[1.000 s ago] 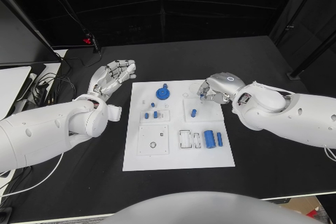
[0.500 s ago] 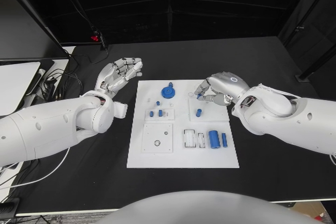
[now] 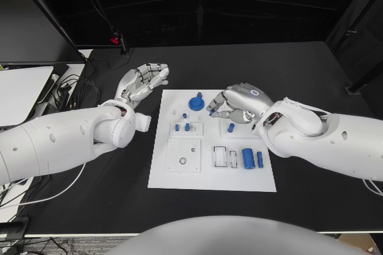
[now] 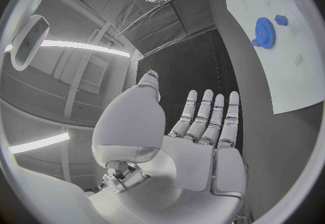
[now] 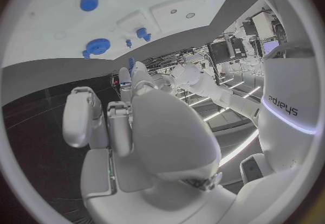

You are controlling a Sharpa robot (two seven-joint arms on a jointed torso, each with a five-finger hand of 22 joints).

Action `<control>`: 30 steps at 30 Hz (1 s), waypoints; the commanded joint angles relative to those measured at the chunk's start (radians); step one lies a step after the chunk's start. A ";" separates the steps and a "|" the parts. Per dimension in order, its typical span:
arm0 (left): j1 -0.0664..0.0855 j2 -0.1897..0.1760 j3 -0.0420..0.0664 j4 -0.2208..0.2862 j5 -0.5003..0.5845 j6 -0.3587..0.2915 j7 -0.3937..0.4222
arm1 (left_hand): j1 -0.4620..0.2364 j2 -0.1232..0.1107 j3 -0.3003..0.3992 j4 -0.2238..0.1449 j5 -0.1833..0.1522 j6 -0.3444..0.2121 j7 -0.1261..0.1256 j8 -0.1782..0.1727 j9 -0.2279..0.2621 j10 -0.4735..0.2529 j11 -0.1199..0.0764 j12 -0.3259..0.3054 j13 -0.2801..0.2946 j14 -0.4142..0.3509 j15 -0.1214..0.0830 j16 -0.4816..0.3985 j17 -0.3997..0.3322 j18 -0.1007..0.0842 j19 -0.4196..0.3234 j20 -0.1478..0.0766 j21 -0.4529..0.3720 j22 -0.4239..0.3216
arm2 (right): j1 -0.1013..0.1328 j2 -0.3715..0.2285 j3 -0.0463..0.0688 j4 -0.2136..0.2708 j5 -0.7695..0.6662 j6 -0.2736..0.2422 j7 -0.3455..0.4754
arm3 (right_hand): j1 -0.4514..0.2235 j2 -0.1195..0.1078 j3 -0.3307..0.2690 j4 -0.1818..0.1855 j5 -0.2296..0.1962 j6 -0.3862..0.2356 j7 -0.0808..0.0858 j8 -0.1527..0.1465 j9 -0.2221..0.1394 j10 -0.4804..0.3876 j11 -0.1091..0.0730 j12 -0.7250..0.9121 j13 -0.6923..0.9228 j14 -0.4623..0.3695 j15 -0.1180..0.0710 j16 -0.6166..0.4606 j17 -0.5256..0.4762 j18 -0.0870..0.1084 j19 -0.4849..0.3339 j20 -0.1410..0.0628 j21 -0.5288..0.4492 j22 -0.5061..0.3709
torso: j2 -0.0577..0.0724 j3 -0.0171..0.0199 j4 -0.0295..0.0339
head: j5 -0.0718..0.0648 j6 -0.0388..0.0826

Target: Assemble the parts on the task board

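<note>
I am looking at the near edge of the flat white rectangular task board (image 3: 211, 175) first, where a large blue cylinder (image 3: 247, 156) and a slimmer blue pin (image 3: 259, 159) are lying side by side beside a white slotted holder (image 3: 220, 156), with a white square plate with a hole (image 3: 184, 157) to their left. Further up, small blue pegs (image 3: 186, 128) are standing in their block, and a short blue peg (image 3: 231, 128) is sitting just under my right hand (image 3: 239, 103). That hand is now hanging over the far right part of the board, having slid toward the middle from a second ago; its fingers are curling down toward the board, and I cannot tell whether they are pinching anything, since a hint of blue at the fingertips is too small to read. Beyond it, the blue toothed gear (image 3: 196, 104) is resting near the far edge. My left hand (image 3: 142, 82) is hovering off the board's far left corner, fingers spread and holding nothing. I am judging that the right hand is heading past the gear toward the small peg block.
</note>
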 commanded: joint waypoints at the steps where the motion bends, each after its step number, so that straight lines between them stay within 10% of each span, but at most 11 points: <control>1: 0.001 0.002 0.001 0.000 0.001 0.008 0.146 | 0.003 0.011 0.006 -0.001 0.005 -0.007 0.141 0.003 -0.001 -0.007 -0.001 0.004 -0.002 -0.009 0.001 0.004 -0.001 0.000 0.009 -0.001 0.000 0.001 | 0.000 0.014 0.000 0.004 0.011 0.034 0.019 | 0.010 0.002 0.008 -0.001 -0.002 -0.001 0.009 0.000 0.000 0.006 0.003 -0.005 0.000 0.106 0.005 0.005 0.263 0.015 0.002 0.008 0.001 0.151 | 0.000 -0.0001 0.0000 | 0.012 -0.003; 10: 0.001 0.004 0.001 -0.001 0.001 0.008 0.146 | 0.003 0.011 0.006 -0.001 0.005 -0.007 0.141 0.003 -0.001 -0.007 -0.001 0.004 -0.002 -0.009 0.001 0.004 -0.001 0.000 0.009 -0.001 0.000 0.001 | -0.028 0.045 0.000 0.010 0.018 0.070 0.028 | 0.008 -0.002 0.010 0.000 -0.001 -0.003 0.011 -0.003 -0.001 0.005 0.005 -0.010 0.000 0.105 0.006 0.004 0.260 0.017 -0.001 0.009 -0.006 0.148 | 0.001 -0.0007 -0.0025 | 0.043 -0.010; 30: 0.001 0.008 0.001 -0.004 0.001 0.009 0.145 | 0.004 0.014 0.006 -0.001 0.008 -0.009 0.141 0.005 -0.002 -0.010 0.000 0.008 -0.003 -0.010 0.001 0.008 -0.005 0.000 0.009 -0.001 0.001 -0.001 | -0.069 0.115 0.000 -0.029 -0.023 0.132 0.022 | 0.013 -0.003 0.018 -0.004 0.000 -0.004 0.013 -0.007 -0.002 0.004 0.006 -0.019 0.000 0.106 0.007 0.005 0.263 0.018 -0.002 0.011 -0.010 0.146 | 0.000 -0.0006 -0.0001 | 0.050 -0.031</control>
